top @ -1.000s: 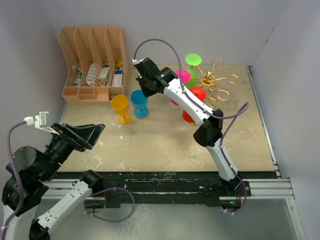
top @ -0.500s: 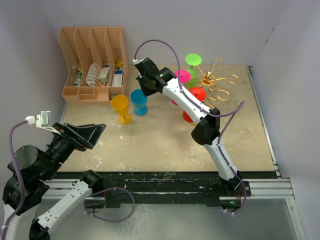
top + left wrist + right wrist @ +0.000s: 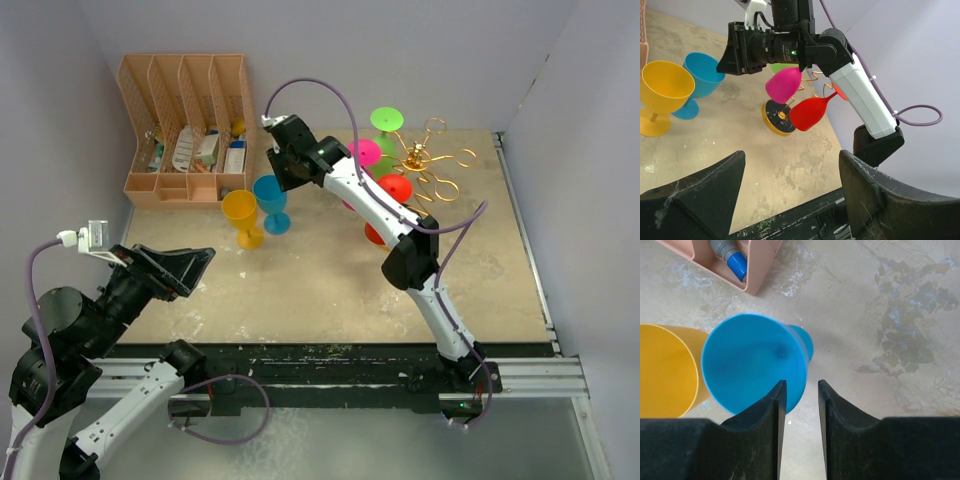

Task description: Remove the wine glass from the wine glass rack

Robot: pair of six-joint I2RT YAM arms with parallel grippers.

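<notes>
Right end effector: pointing down over the blue wine glass; the fingers are a narrow gap apart and clamp nothing, with the glass's rim showing just beside the left finger in the wrist view.
Left end effector: fingers spread wide, holding nothing, raised at the lower left of the overhead view.
Blue wine glass: upright on the surface, left of centre, off the rack.
Yellow wine glass: upright, just beside the blue one on its left.
Wine glass rack: upper right of the overhead view, well apart from the blue glass.
On the rack: a pink glass, a red glass and a green glass hang from its gold wires.
Peach organizer: upper left, holding small items.
</notes>
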